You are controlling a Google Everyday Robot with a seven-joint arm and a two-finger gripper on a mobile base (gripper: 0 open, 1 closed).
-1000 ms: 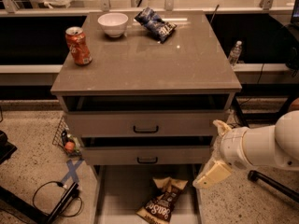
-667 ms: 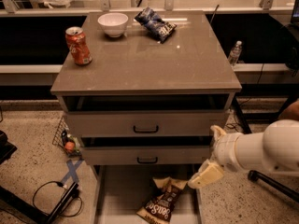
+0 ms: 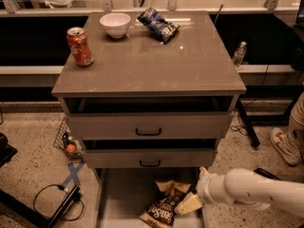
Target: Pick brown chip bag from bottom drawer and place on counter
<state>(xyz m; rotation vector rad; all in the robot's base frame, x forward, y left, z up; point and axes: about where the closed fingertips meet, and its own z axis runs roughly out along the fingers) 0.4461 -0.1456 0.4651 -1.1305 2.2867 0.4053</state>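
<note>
The brown chip bag (image 3: 164,209) lies crumpled on the pale floor of the pulled-out bottom drawer (image 3: 122,198), near its right side, with white lettering facing up. My gripper (image 3: 195,190) reaches in from the right on a white arm, low over the drawer's right edge. It is open, and its lower cream finger (image 3: 188,204) touches or overlaps the bag's right edge. Nothing is held. The counter (image 3: 156,68) is the glossy grey-brown cabinet top above.
On the counter stand an orange soda can (image 3: 79,46), a white bowl (image 3: 115,24) and a dark-blue snack bag (image 3: 158,24). The two upper drawers stand slightly ajar. A wire basket (image 3: 66,141) and cables lie on the floor at left; a water bottle (image 3: 239,54) and a person's shoe (image 3: 284,147) are at right.
My gripper and arm have moved down and left, from beside the middle drawer to the right edge of the chip bag. The bag has not moved.
</note>
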